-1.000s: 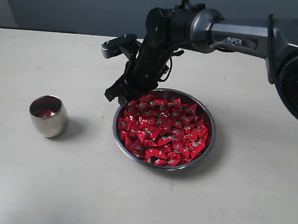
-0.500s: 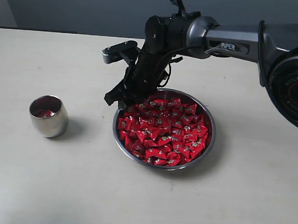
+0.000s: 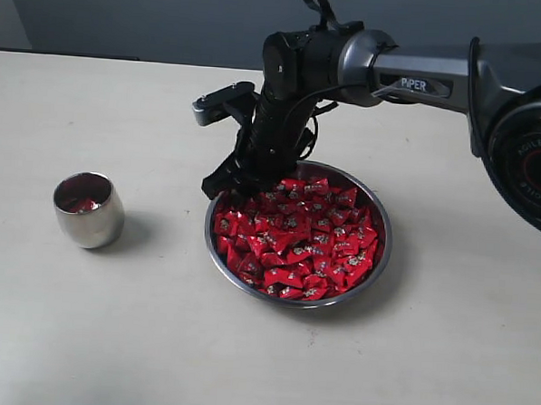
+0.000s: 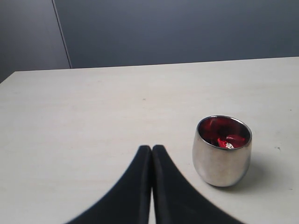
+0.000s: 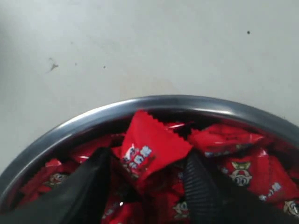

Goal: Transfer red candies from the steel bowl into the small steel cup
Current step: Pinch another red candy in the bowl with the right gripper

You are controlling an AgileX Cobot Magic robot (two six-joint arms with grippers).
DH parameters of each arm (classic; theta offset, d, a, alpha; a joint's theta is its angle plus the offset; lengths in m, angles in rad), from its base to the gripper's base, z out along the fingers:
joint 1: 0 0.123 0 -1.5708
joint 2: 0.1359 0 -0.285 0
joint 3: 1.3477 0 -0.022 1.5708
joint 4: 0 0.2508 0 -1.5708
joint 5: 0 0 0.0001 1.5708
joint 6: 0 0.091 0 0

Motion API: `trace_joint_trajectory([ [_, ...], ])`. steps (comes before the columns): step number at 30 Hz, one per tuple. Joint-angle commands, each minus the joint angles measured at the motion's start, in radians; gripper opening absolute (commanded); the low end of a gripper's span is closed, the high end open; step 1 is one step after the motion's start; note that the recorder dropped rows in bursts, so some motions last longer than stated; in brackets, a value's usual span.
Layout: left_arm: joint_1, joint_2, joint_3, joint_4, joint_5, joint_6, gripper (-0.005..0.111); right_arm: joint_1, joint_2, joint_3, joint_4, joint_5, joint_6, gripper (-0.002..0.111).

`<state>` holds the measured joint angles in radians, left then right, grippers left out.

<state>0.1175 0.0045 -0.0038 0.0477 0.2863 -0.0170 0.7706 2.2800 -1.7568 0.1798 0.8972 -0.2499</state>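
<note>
The steel bowl [image 3: 388,249] sits right of centre, heaped with red candies [image 3: 296,236]. My right gripper [image 3: 231,184] dips into the pile at the bowl's far-left rim. In the right wrist view that gripper [image 5: 147,158] is open, its fingers standing either side of one raised red candy [image 5: 149,144] just inside the bowl's rim [image 5: 154,100]. The small steel cup [image 3: 88,213] stands upright at the left with red candies [image 4: 229,141] inside. My left gripper [image 4: 152,148] is shut on nothing, well away from the cup [image 4: 222,156] and high above the table.
The pale table [image 3: 109,339] stretches all round the bowl and cup. The right arm [image 3: 423,70] reaches in from the upper right above the bowl. A dark wall [image 4: 187,28] runs behind the table's far edge.
The right gripper has shifted a little to the right and down, from just outside the bowl's left rim into the candies. The cup and the bowl have stayed put.
</note>
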Motion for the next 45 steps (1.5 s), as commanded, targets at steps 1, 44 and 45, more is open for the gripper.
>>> trace_joint_trajectory([
  [1, 0.001, -0.004, 0.004, -0.002, -0.002, -0.002, 0.0, -0.004, -0.001, -0.001, -0.017, -0.004, 0.017, 0.047],
  [44, 0.001, -0.004, 0.004, -0.002, -0.002, -0.002, 0.0, -0.004, 0.022, -0.006, -0.026, 0.016, 0.066, 0.039],
  [45, 0.001, -0.004, 0.004, -0.002, -0.002, -0.002, 0.0, -0.004, 0.021, -0.006, -0.026, 0.014, 0.066, 0.037],
])
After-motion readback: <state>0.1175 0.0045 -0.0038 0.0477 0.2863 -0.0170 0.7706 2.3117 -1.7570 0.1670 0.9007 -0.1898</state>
